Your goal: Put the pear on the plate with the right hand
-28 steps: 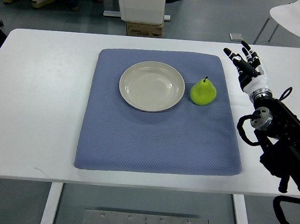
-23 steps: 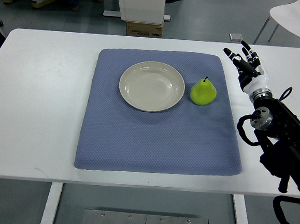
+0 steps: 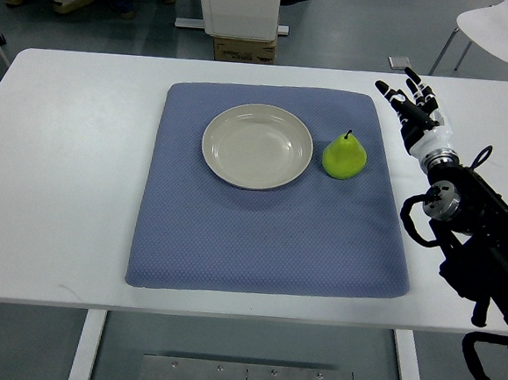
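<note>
White bench (image 3: 61, 184), blue mat (image 3: 259, 234) laid on it. Plate (image 3: 257, 146): on mat, bare. Pear (image 3: 344, 156): upright on mat, just beside plate's right rim, untouched. Right robot hand (image 3: 414, 110): off mat's right edge, fingers spread, holding nothing. Grasp and placement both outstanding.

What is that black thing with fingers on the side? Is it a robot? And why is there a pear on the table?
Yes, it is a robot's arm. The camera sits up on the robot and looks down at a white table. The right hand has its fingers spread and holds nothing. It is over the table, off to the right of a blue mat. On the mat are an empty plate and a green pear just right of it. The robot's job is to put the pear on the plate. The other arm is not in the picture.
</note>
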You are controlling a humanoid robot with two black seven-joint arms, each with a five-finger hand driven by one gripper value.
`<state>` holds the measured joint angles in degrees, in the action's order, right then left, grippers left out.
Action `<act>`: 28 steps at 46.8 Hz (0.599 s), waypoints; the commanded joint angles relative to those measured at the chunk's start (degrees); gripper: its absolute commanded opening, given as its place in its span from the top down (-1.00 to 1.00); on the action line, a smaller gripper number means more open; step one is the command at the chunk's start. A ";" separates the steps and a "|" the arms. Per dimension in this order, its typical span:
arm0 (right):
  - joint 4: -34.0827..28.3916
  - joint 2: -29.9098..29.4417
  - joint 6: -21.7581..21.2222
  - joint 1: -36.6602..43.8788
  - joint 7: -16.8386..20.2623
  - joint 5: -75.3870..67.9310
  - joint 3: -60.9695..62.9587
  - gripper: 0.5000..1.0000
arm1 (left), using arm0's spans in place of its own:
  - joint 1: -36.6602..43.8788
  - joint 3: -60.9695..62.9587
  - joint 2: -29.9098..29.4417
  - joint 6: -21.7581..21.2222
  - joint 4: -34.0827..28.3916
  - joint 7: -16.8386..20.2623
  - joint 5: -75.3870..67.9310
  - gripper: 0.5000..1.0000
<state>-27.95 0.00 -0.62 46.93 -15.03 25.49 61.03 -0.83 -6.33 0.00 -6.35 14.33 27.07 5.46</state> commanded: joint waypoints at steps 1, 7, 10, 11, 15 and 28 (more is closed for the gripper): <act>0.00 0.00 0.01 0.00 0.00 0.00 -0.30 -1.00 | 0.21 0.00 0.00 0.02 0.00 0.00 -0.01 -1.00; 0.00 0.70 -0.08 -0.09 0.00 -0.09 -0.39 -1.00 | 0.30 0.00 0.00 0.02 0.00 0.00 -0.01 -1.00; 0.00 0.79 -0.08 -0.09 0.00 -0.17 -0.39 -1.00 | 0.30 0.00 0.00 0.02 0.00 0.00 -0.01 -1.00; 0.00 0.79 -0.08 0.00 0.00 -0.26 -0.39 -1.00 | 0.30 0.00 0.00 0.02 0.00 0.00 -0.01 -1.00; 0.09 0.97 -0.08 0.00 0.09 -0.26 -0.47 -1.00 | 0.30 0.00 0.00 0.02 -0.09 0.00 -0.01 -1.00; 0.18 3.69 -0.08 0.88 0.09 -0.26 -3.37 -1.00 | 0.30 0.00 0.00 0.02 0.00 0.00 -0.01 -1.00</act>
<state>-27.85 2.98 -0.71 47.76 -14.94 25.22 58.73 -0.52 -6.33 0.00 -6.33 14.30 27.07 5.46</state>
